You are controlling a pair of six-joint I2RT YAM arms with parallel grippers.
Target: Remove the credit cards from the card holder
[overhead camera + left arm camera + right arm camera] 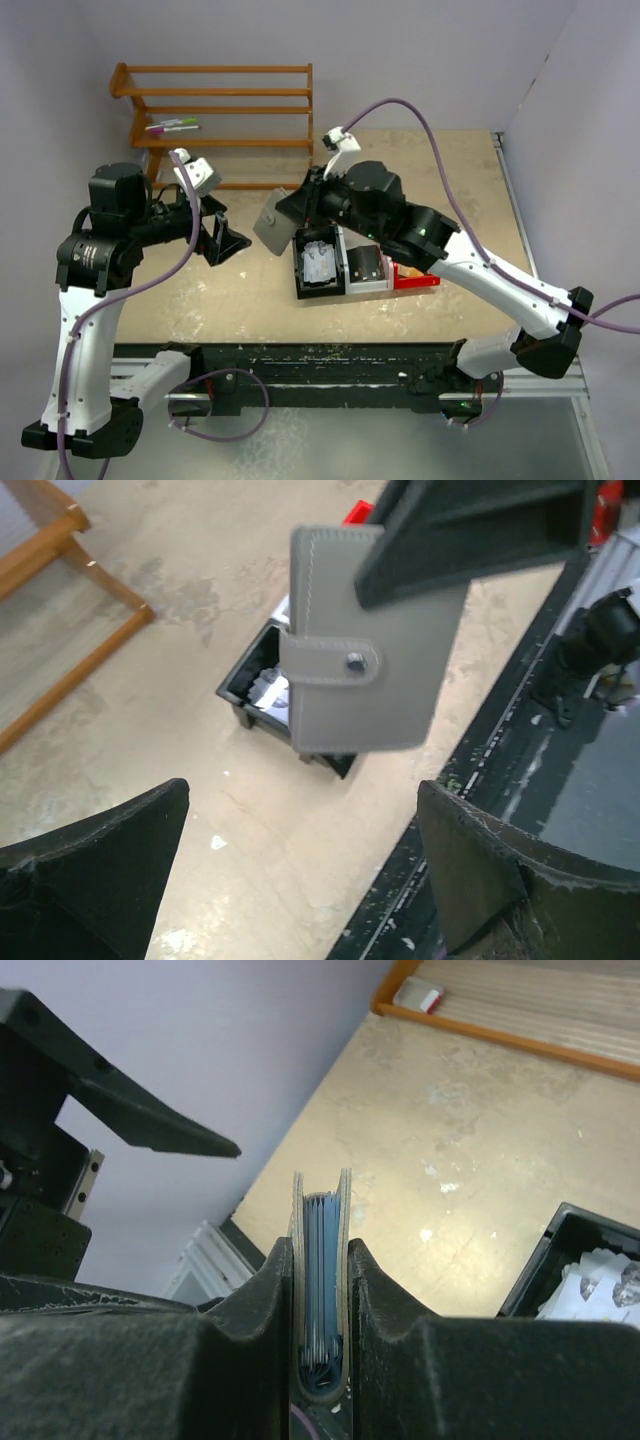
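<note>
The card holder (272,225) is a flat blue-grey wallet, folded shut with its snap strap fastened, and it hangs in the air above the table. My right gripper (292,208) is shut on one of its edges. In the right wrist view the card holder (320,1210) stands edge-on between the pads, with blue inner leaves showing. The credit cards are hidden inside it. My left gripper (226,243) is open just left of the card holder (365,655) and apart from it. Nothing lies between its fingers (110,850).
A black bin (318,262) holding pale scraps sits below the holder, with a white bin (367,268) and a red bin (415,278) beside it. A wooden rack (220,110) with markers (172,126) stands at the back left. A black rail (330,362) runs along the near edge.
</note>
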